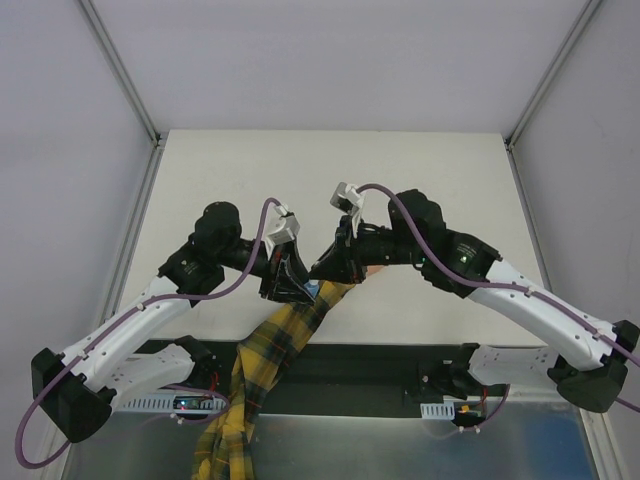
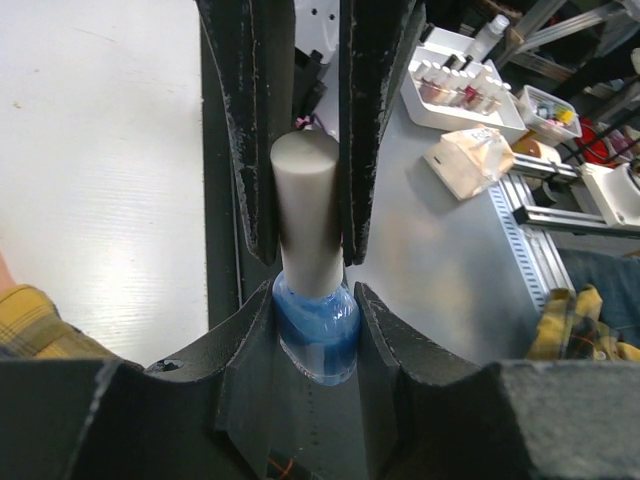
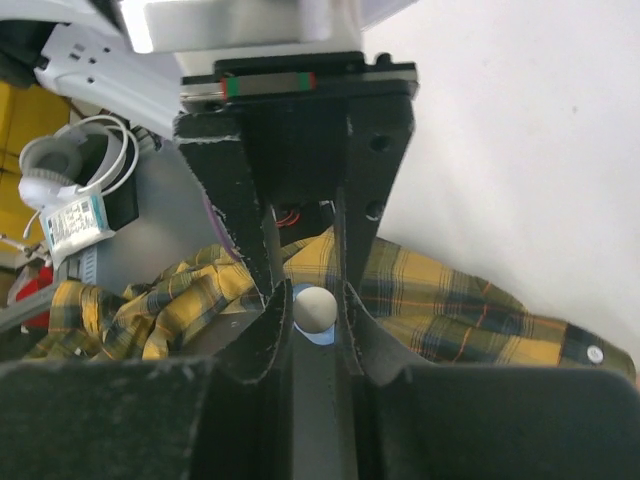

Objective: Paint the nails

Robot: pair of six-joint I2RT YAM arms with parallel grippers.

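- While the left gripper [image 2: 315, 296] sits nearly closed at the lower centre of its wrist view, its fingers pinch the glass body of the blue polish bottle [image 2: 320, 338].
- From the top of that view, the right gripper [image 3: 313, 296] is closed on the bottle's silver cap [image 2: 305, 190].
- Yellow plaid sleeve [image 1: 270, 345] runs from the overhead view's bottom edge to its centre, under both grippers.
- A sliver of peach hand [image 1: 374, 268] shows just right of them; the nails are hidden there.
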